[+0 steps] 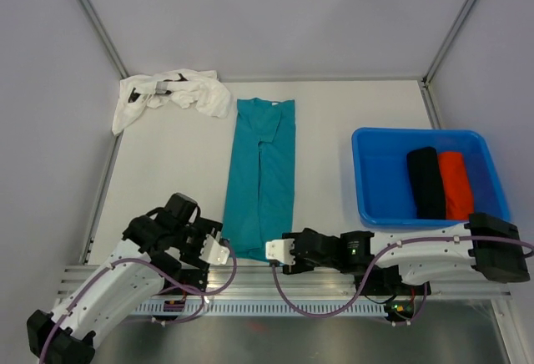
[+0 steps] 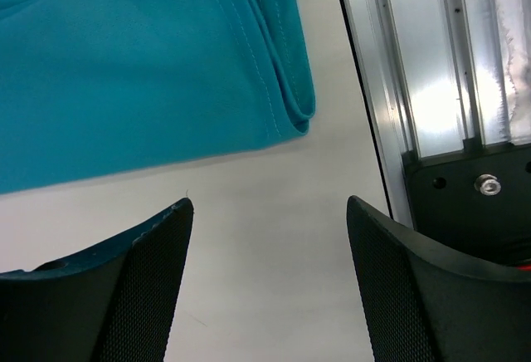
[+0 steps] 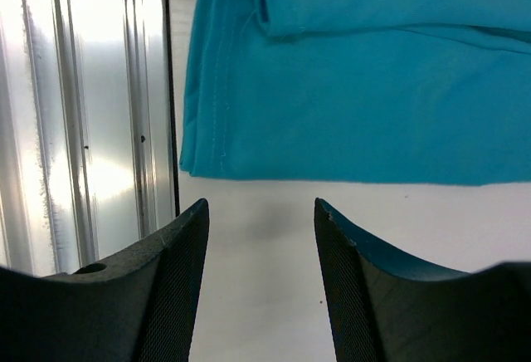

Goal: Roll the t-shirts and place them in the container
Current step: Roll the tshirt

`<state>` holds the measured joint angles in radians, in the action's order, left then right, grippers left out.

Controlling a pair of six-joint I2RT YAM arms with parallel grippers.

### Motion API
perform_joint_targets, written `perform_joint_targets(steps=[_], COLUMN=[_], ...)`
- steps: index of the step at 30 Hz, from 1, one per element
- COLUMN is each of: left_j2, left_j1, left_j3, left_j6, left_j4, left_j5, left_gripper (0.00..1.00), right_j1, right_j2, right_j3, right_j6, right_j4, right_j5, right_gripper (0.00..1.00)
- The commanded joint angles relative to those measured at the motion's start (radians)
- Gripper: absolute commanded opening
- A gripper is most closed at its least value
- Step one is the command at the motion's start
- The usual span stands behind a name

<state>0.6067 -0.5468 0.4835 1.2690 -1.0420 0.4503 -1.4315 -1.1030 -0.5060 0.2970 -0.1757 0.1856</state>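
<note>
Left pincer (image 1: 219, 252) open and empty, just beside the near left corner of the teal t-shirt (image 1: 261, 176). Right pincer (image 1: 277, 250) open and empty too, at its near right corner. Teal shirt lies folded in a long strip mid-desk (image 1: 175, 180). White t-shirt (image 1: 171, 97) crumpled far left. Black t-shirt (image 1: 426, 182) and orange-red t-shirt (image 1: 455, 184) rolled, side by side in blue tub (image 1: 367, 197), right.

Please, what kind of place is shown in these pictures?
Probably a robotics lab test cell, not a home: a left arm and a right arm bolted to an aluminium rail, a white table between plain panel walls, and a teal t-shirt laid flat.
</note>
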Motion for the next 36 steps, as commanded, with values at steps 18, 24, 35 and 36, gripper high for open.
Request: perform_joint_targets(steps=[18, 24, 35, 36], left_j2=[0.297, 0.341, 0.323, 0.347], left_j1=[-0.091, -0.107, -0.182, -0.182], left_j3=[-0.077, -0.066, -0.06, -0.057], left_j6=[0.283, 0.26, 0.182, 0.162], left_j4=[0.246, 0.258, 0.258, 0.258], left_j5=[0.083, 0.102, 0.136, 0.127], left_gripper=[0.69, 0.67, 0.41, 0.35], right_j1=[0.011, 0.063, 0.095, 0.1], right_j2=[-0.244, -0.245, -0.202, -0.198], right_j3=[-0.037, -0.049, -0.043, -0.045], right_j6=[0.237, 0.241, 0.223, 0.222], right_j4=[0.119, 0.105, 0.097, 0.097], right_j5=[-0.236, -0.258, -0.299, -0.317], right_gripper=[0.55, 0.38, 0.21, 0.2])
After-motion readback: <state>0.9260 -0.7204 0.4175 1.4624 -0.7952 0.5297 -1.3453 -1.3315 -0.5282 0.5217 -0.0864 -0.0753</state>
